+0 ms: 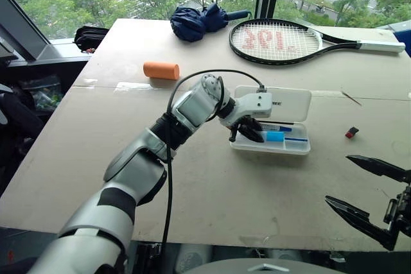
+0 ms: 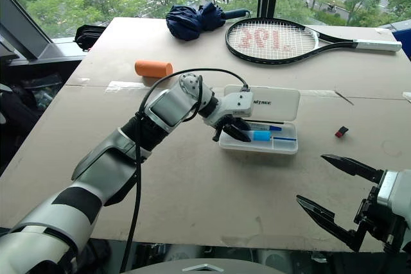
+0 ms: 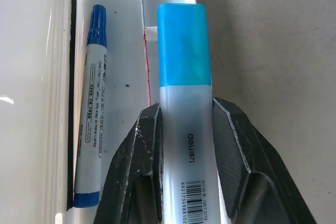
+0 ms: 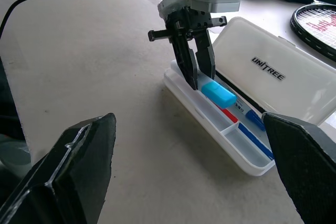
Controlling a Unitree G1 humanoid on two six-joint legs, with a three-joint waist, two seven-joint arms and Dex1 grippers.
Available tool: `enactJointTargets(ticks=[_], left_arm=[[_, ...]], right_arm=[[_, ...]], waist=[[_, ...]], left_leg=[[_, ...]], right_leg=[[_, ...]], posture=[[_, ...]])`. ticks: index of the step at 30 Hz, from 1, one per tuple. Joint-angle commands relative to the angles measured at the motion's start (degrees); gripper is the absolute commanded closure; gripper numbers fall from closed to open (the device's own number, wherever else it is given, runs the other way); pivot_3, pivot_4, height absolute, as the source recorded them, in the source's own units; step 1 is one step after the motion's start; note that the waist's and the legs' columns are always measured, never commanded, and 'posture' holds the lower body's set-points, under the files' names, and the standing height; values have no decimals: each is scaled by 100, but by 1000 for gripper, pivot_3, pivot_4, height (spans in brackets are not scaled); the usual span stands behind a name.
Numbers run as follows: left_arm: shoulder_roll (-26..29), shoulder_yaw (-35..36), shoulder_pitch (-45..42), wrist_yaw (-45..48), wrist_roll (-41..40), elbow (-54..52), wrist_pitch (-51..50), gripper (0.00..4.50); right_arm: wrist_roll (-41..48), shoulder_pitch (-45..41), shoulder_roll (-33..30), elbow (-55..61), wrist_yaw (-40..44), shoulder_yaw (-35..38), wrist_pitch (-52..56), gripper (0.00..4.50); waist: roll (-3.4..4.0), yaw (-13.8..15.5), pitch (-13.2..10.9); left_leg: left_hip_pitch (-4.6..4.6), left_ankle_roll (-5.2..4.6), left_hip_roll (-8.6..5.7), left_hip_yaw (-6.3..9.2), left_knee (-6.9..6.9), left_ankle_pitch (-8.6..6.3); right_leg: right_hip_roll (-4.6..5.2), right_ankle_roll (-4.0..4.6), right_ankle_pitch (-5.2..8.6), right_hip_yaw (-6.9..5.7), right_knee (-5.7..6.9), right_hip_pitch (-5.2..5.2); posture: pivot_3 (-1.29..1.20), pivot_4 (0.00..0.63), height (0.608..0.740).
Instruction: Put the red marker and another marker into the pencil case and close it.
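Blue-capped marker [image 3: 184, 77] clamped in left gripper [image 4: 195, 77].
You lower it lengthwise into the pencil case [image 4: 210, 114] directly beneath; right gripper [image 1: 369, 200] idles agape.

A tennis racket [image 1: 276, 40], folded umbrella [image 1: 196, 21] and orange cylinder [image 1: 161, 70] lie apart.

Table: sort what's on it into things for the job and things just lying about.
For the job:
- pencil case, lid open
- blue-capped marker, held in the left end effector over the case
- blue marker and a red one, already in the case

Lying about:
- tennis racket
- folded umbrella
- orange roll
- small red object
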State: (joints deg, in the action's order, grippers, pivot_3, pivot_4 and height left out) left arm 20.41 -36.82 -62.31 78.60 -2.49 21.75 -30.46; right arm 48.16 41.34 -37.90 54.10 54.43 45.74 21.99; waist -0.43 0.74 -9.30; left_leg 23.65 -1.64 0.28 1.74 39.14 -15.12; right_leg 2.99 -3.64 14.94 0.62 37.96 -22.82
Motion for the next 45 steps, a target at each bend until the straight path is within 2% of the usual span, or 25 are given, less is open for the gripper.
enactJointTargets(ticks=[1, 2, 4, 5, 7, 12, 14, 18, 22, 26, 29, 31, 39, 40, 41, 44, 45], left_arm=[[-82, 94, -131, 75, 48, -129, -159, 3259], [-110, 112, -131, 69, 48, -130, -241, 2666], [-114, 150, -131, 49, 58, -213, -321, 2077], [-93, 218, -131, 45, 14, -312, -398, 1508], [14, 391, -139, 77, -110, -542, -590, 693], [538, 1501, 286, 43, -943, -1774, -1422, 693], [306, 2552, 898, -182, -1876, -2522, -1228, 693], [953, 3232, 1579, -354, -2774, -3901, -2455, 693], [1626, 4201, 2769, -377, -3595, -5020, -2455, 693], [2152, 4637, 3822, -551, -3868, -5777, -2219, 693], [2282, 4910, 4390, -916, -3940, -6108, -2102, 693], [2296, 4972, 4648, -1139, -4011, -6278, -2022, 693], [2399, 5095, 5221, -1702, -4407, -6641, -1843, 693], [2425, 5101, 5253, -1743, -4450, -6659, -1814, 665], [2444, 5106, 5263, -1778, -4497, -6653, -1794, 665], [2509, 5069, 5252, -1825, -4567, -6588, -1692, 665], [2525, 5050, 5237, -1848, -4599, -6568, -1666, 665]], right_arm=[[24, 5, -48, 128, -80, 56, -110, 0], [25, -5, -61, 126, -94, 55, -107, 0], [24, -22, -86, 134, -134, 66, -96, 0], [29, -25, -93, 140, -179, 73, -79, 0], [2, -30, -105, 147, -326, 61, -13, 0], [-422, -340, -237, 87, -1255, -355, 469, 0], [-664, -636, -337, -67, -1714, -594, 743, 0], [-957, -1491, -555, -675, -2391, -1071, 1299, 0], [-1419, -3185, -998, -1733, -3695, -1908, 2906, 0], [-1557, -4431, -1085, -2784, -3919, -2406, 3773, 0], [-1557, -5629, -587, -3785, -4411, -2423, 4492, 0], [-1682, -6072, -191, -4019, -4824, -2309, 4906, 0], [-2731, -6396, 1416, -3831, -6472, -2061, 5436, 0], [-2832, -6367, 1503, -3819, -6536, -2105, 5409, 737], [-2945, -6324, 1572, -3840, -6592, -2160, 5287, 793], [-3080, -6324, 1845, -3966, -6647, -2092, 4928, 2086], [-3108, -6332, 1900, -3997, -6640, -2066, 4852, 2685]], waist=[[0, 0, 0], [0, 0, 0], [0, -1, 0], [0, -1, 0], [0, -3, -1], [4, -48, -2], [13, -70, 2], [14, -94, 0], [16, -126, 1], [18, -97, -1], [15, -56, -3], [15, -27, -2], [18, -11, 3], [18, -13, 3], [20, -11, 4], [19, -4, 5], [19, -3, 5]], left_leg=[[0, 0, 0, 0, 0, 0], [0, 0, 0, 0, 0, 0], [0, 0, 0, 0, 1, 0], [0, 0, 0, 0, 1, 0], [1, 0, 0, 1, 0, 0], [-2, 0, 5, -1, 0, 0], [1, 1, 19, -4, 0, 0], [2, 12, 27, -8, 2, 7], [-3, 7, 24, -13, 3, 4], [-4, 8, 23, -19, -2, 5], [4, 6, 21, -12, -2, 3], [1, 5, 18, -22, -1, 3], [8, 7, 16, -26, -8, 4], [5, 7, 16, -27, -8, 4], [5, 6, 15, -26, -8, 4], [3, 5, 10, -25, -8, 3], [2, 5, 9, -27, -7, 3]], right_leg=[[0, 0, 0, 0, 0, 0], [0, 0, 0, 0, 0, 0], [0, 0, 0, 0, 0, 0], [0, 0, 0, 0, 0, 0], [0, 0, 0, -1, 1, -1], [-1, 0, 0, 2, 4, -2], [-1, 1, 0, 9, 10, -13], [3, 1, -1, 12, 11, -15], [6, 2, -1, 16, 15, -14], [4, 3, -1, 26, 14, -16], [4, 3, -1, 15, 8, -17], [7, 3, -2, 23, 9, -17], [10, 3, -3, 27, 12, -30], [8, 3, -3, 28, 14, -29], [8, 3, -3, 28, 15, -30], [7, 4, -3, 25, 14, -27], [8, 4, -3, 26, 14, -27]], posture=[[0, 150, 732], [0, 150, 732], [0, 150, 732], [0, 150, 732], [0, 150, 732], [0, 150, 732], [0, 150, 732], [0, 150, 732], [0, 150, 732], [0, 150, 732], [0, 150, 732], [0, 150, 732], [0, 150, 732], [0, 150, 732], [0, 150, 732], [0, 150, 732], [0, 150, 732]])
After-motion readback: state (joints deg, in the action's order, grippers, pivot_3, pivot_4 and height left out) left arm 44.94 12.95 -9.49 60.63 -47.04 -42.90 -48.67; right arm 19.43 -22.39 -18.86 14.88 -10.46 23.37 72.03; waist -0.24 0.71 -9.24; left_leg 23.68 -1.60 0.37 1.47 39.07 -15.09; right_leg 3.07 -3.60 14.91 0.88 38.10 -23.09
